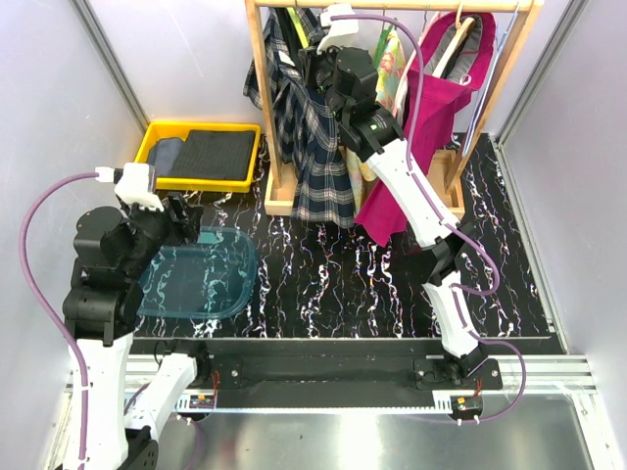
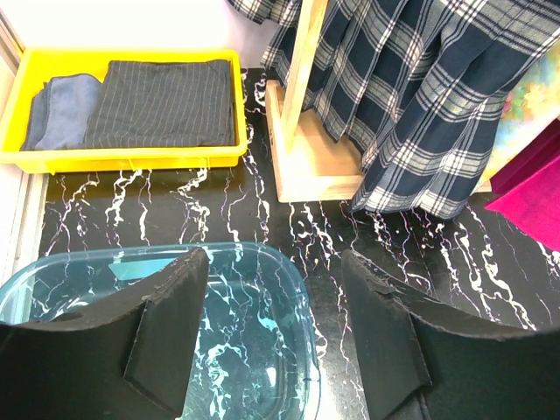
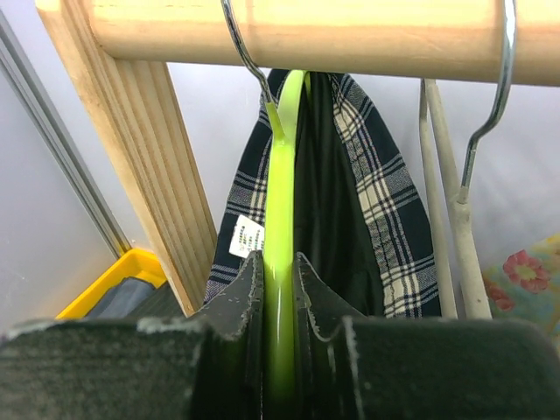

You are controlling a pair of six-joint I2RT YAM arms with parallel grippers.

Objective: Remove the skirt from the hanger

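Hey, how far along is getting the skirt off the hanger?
Done: right pincer is shut on the green hanger. In hand: nothing freed yet; the hanger hangs on the wooden rail with the plaid skirt on it. Remaining: pulling the skirt off; left pincer waits open.

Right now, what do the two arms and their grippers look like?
The left arm and right arm have white links and black joints. A purple cable runs to a white camera mount at each wrist. The fingers are black, with rough edges.
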